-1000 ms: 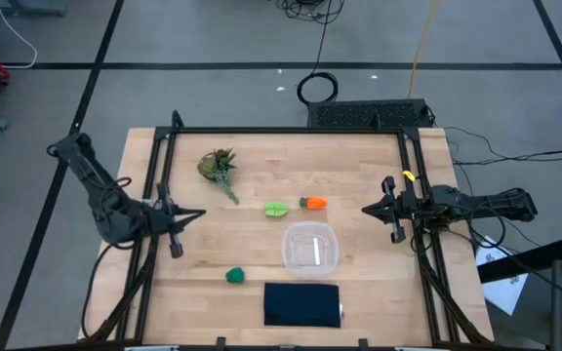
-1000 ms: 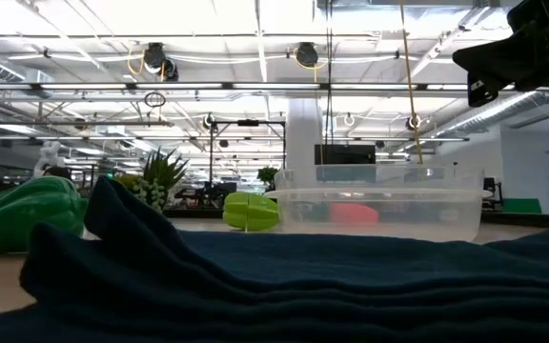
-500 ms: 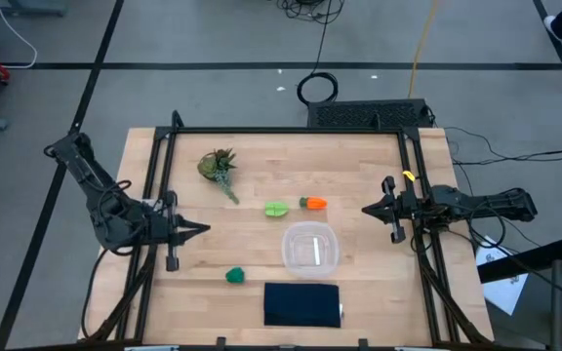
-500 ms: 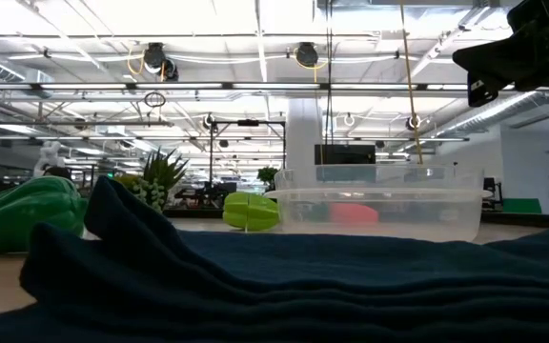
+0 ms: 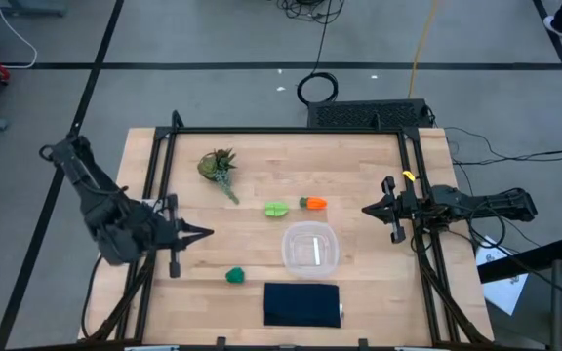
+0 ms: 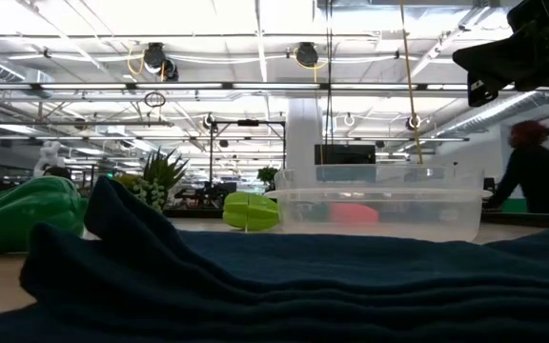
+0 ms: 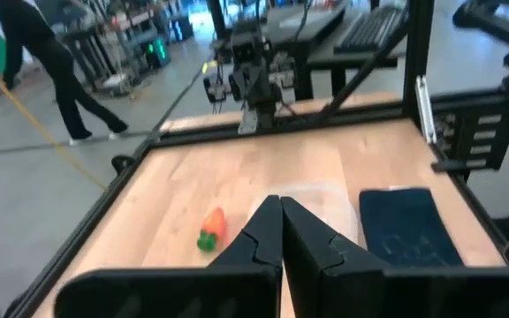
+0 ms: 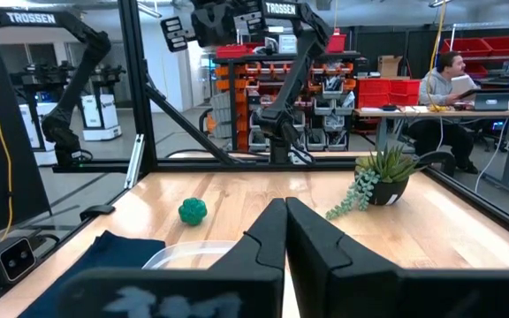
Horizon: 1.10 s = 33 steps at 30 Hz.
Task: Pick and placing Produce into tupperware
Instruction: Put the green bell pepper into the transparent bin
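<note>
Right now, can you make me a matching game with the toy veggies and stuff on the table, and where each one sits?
Things:
1. carrot
2. dark green lump
3. navy cloth
4. plant sprig

Places:
A. far left part of the table, away from the other pieces
B. right beside the lime piece, just beyond the tupperware
C. at the near edge, just in front of the tupperware
D. near edge, left of the cloth, closest to the left gripper

Pairs: 1-B, 2-D, 3-C, 4-A
</note>
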Each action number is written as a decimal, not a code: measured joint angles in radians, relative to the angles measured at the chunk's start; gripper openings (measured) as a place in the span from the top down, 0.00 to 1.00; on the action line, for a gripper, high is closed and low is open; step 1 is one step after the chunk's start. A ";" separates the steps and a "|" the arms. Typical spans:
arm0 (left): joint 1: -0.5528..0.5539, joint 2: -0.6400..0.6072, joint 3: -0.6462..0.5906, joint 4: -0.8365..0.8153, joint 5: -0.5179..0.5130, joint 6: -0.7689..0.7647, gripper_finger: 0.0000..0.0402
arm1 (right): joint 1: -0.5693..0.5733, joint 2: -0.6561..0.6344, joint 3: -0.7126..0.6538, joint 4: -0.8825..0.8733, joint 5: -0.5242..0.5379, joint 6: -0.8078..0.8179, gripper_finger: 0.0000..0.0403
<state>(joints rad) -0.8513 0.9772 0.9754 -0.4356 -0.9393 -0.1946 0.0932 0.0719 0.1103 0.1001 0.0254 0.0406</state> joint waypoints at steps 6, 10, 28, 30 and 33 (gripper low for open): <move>0.031 0.111 0.165 -0.247 0.093 -0.225 1.00 | 0.000 0.000 0.000 0.000 0.000 0.000 1.00; 0.083 0.184 0.249 -0.379 0.190 -0.324 1.00 | 0.000 0.000 0.000 0.000 0.000 0.000 1.00; 0.369 0.434 0.355 -0.706 0.830 -0.525 1.00 | 0.000 0.000 0.000 0.000 0.000 -0.004 1.00; 0.384 0.455 0.355 -0.730 0.864 -0.549 1.00 | 0.000 0.000 0.000 0.000 0.000 -0.004 1.00; 0.399 0.474 0.355 -0.748 0.897 -0.569 1.00 | 0.000 0.000 0.000 0.000 0.000 -0.004 1.00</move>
<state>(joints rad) -0.4522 1.4509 1.3304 -1.1835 -0.0423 -0.7631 0.0933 0.0719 0.1102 0.1001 0.0257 0.0368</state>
